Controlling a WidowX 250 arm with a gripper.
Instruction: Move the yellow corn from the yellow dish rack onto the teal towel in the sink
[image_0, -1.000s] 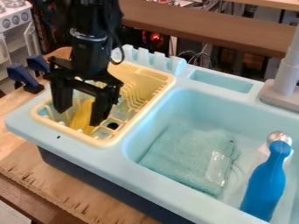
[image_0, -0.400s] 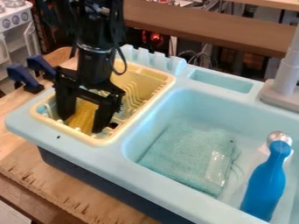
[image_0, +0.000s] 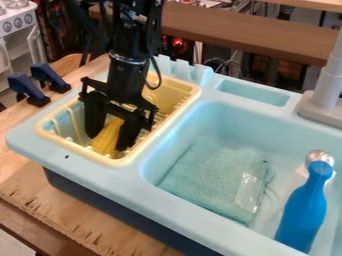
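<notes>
The black gripper (image_0: 109, 142) hangs down inside the yellow dish rack (image_0: 119, 162) at the left of the light blue toy sink. Its two fingers stand apart, open. Between them lies a yellow corn cob (image_0: 107, 139), low in the rack near its front end. Whether the fingers touch the corn cannot be told.
Right of the rack, the basin (image_0: 220, 117) holds a folded teal cloth (image_0: 207, 175) and a blue bottle (image_0: 304, 210) with a silver cap. A grey faucet (image_0: 325, 95) rises at the right. Dark blue clamps (image_0: 27, 89) sit at the back left.
The gripper has moved to the right and a little lower at first, then on to the right. More of the rack's left side shows; the corn appears tilted and slightly farther right.
</notes>
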